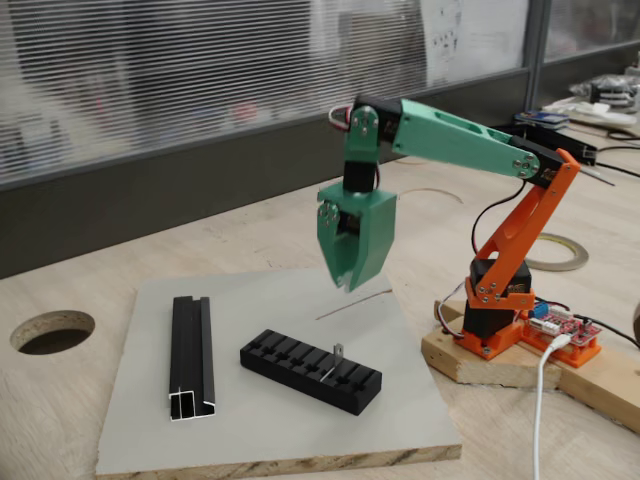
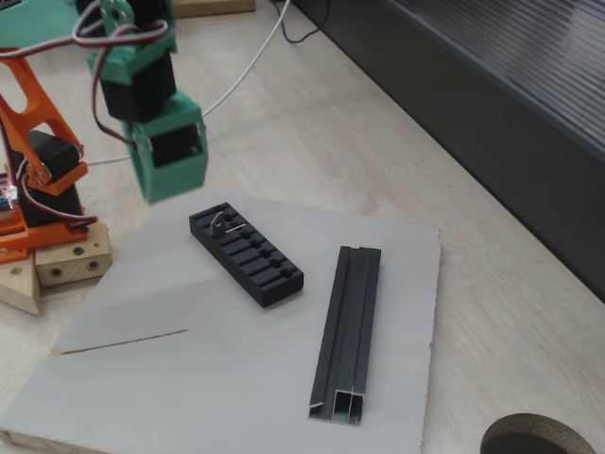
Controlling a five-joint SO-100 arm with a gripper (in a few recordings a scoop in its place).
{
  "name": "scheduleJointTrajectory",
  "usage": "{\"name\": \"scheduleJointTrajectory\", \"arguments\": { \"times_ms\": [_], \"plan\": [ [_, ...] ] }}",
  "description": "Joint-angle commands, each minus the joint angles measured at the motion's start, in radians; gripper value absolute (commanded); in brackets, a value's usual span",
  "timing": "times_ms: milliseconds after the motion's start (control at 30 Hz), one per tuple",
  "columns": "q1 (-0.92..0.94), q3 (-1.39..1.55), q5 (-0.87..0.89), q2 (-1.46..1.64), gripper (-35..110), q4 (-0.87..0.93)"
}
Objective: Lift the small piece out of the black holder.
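The black holder (image 1: 300,368) (image 2: 255,260) lies on the grey board (image 1: 270,435) (image 2: 236,378), a low slotted block. The small piece (image 1: 336,353) (image 2: 220,223) stands in a slot near the holder's end closest to the arm, its bent tab up. My green gripper (image 1: 345,284) (image 2: 154,196) hangs pointing down, above the board and a little beyond that end of the holder, clear of both. Its fingers look closed together with nothing between them.
A long matt black channel rail (image 1: 192,352) (image 2: 351,326) lies on the board beside the holder. A thin brownish wire-like line (image 1: 355,303) (image 2: 123,342) lies near the board's edge. The arm's orange base (image 1: 500,320) (image 2: 38,199) stands on a wooden block. A round hole (image 1: 52,331) is cut in the table.
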Motion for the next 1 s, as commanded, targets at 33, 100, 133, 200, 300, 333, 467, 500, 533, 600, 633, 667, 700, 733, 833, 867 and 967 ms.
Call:
{"name": "scheduleJointTrajectory", "arguments": {
  "times_ms": [33, 100, 133, 200, 300, 333, 467, 500, 533, 600, 633, 667, 700, 733, 833, 867, 967],
  "plan": [
    [-0.009, 0.161, 0.020, 0.112, 3, -0.107],
    [-0.009, 0.212, 0.020, 0.183, 5, -0.169],
    [-0.009, 0.239, 0.020, 0.209, 7, -0.195],
    [-0.009, 0.299, 0.020, 0.239, 11, -0.229],
    [-0.009, 0.357, 0.020, 0.270, 17, -0.235],
    [-0.009, 0.362, 0.020, 0.275, 19, -0.235],
    [-0.075, 0.359, 0.020, 0.267, 23, -0.236],
    [-0.094, 0.360, 0.020, 0.264, 23, -0.238],
    [-0.109, 0.362, 0.020, 0.262, 23, -0.245],
    [-0.127, 0.362, 0.026, 0.259, 23, -0.290],
    [-0.132, 0.362, 0.040, 0.259, 23, -0.318],
    [-0.137, 0.364, 0.067, 0.259, 23, -0.348],
    [-0.141, 0.365, 0.103, 0.258, 23, -0.373],
    [-0.143, 0.370, 0.140, 0.258, 23, -0.383],
    [-0.147, 0.426, 0.219, 0.258, 22, -0.405],
    [-0.147, 0.443, 0.227, 0.259, 22, -0.405],
    [-0.149, 0.468, 0.227, 0.261, 22, -0.405]
  ]
}}
